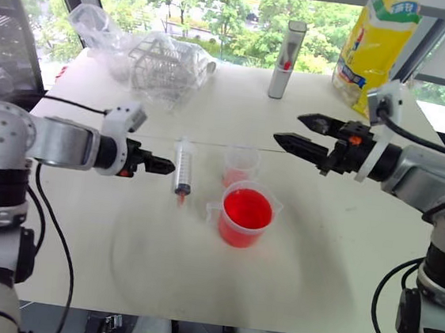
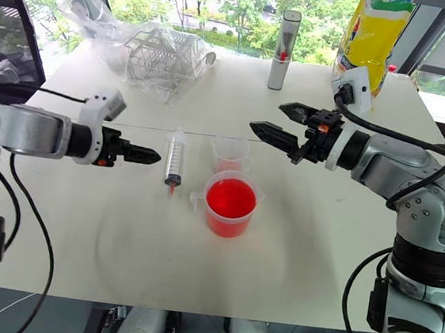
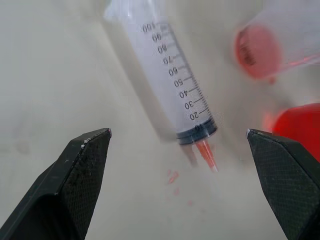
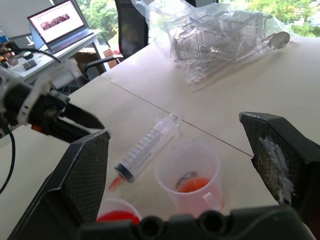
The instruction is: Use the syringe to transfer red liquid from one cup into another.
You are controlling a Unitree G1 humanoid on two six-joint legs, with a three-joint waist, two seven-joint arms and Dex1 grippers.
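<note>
1. Left hand (image 1: 167,165) is hovering spread and empty, just beside the syringe (image 1: 183,169).
2. Syringe is lying flat on the tabletop (image 1: 317,248), long axis crossing the hand's line, tip toward the near table edge.
3. Right hand (image 1: 298,133) is hanging spread, farther off, above the cup (image 1: 240,166).

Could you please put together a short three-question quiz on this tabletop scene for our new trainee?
1. True or false: the syringe is held in the left claw.
2. Which vessel holds more red liquid: A) the handled beaker, B) the small cup?
3. Fill in: the syringe's orange-red tip points toward the ____ edge of the table.

Key
1. False: it lies flat on the table, beside the open left claw and apart from it.
2. A: the beaker is well filled; the small cup has only a shallow red layer.
3. Near (the robot's side).
</note>
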